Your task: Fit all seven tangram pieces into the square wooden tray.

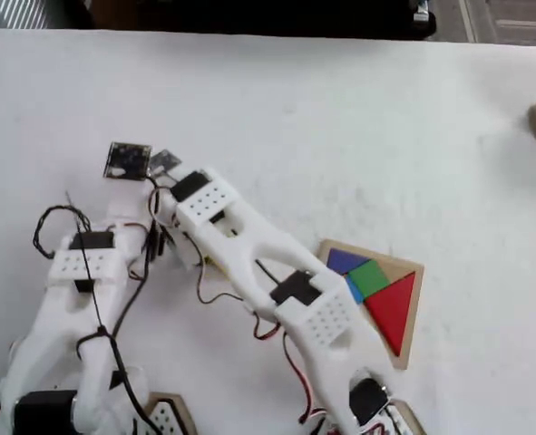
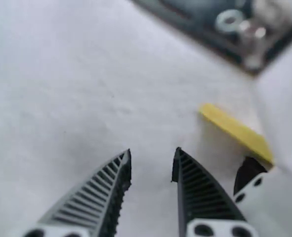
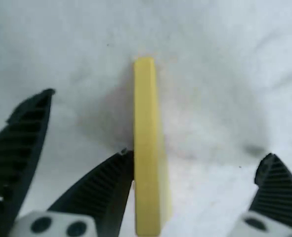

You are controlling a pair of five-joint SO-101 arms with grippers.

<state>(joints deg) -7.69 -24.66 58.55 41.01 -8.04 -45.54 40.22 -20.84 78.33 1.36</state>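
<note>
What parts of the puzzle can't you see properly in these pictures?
Wooden tray: in the high view an arm covers its left part, so pieces there can't be counted.
Yellow piece: the right wrist view shows it edge-on and cut off by the frame; the left wrist view shows it blurred, one end hidden.

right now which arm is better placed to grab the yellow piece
Right: the yellow piece lies between the right gripper's open fingers, one touching it. The left gripper is open, with the piece off to its side.

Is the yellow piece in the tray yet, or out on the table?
Out. The yellow piece sits on the white table, apart from the tray, which holds other coloured pieces.
</note>
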